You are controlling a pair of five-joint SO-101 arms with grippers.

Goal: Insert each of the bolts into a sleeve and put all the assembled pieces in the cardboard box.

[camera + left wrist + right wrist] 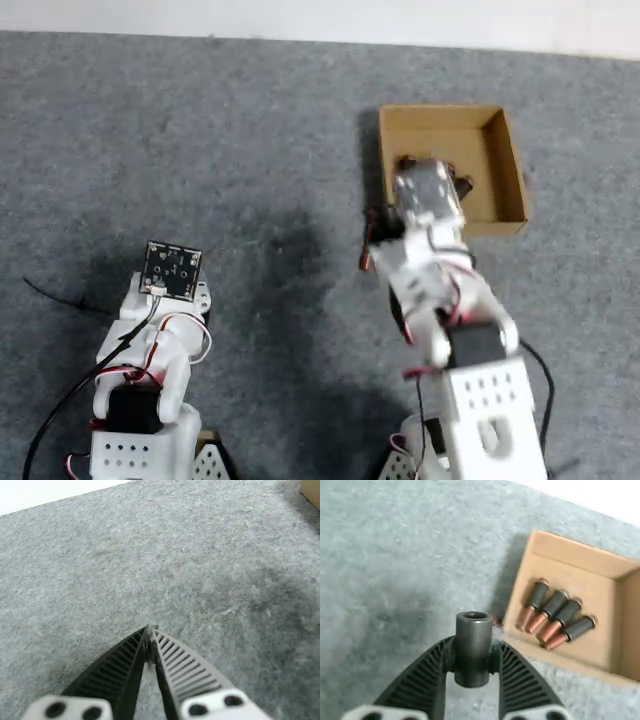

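Four assembled pieces (555, 611), one sleeve (472, 647), one cardboard box (580, 557).

Rough, fuzzy grey cloth on the table (200, 130); matt brown cardboard box (570, 547); smooth dark metal sleeve (472, 647); coppery metal bolts (525, 619); ribbed matt black plastic fingers (427, 675).

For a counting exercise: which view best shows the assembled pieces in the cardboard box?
The right wrist view: four assembled pieces lie unobstructed in the cardboard box. In the high view the right arm covers them; the left wrist view catches a box corner.

No readable text, labels, numbers or signs on anything visible.
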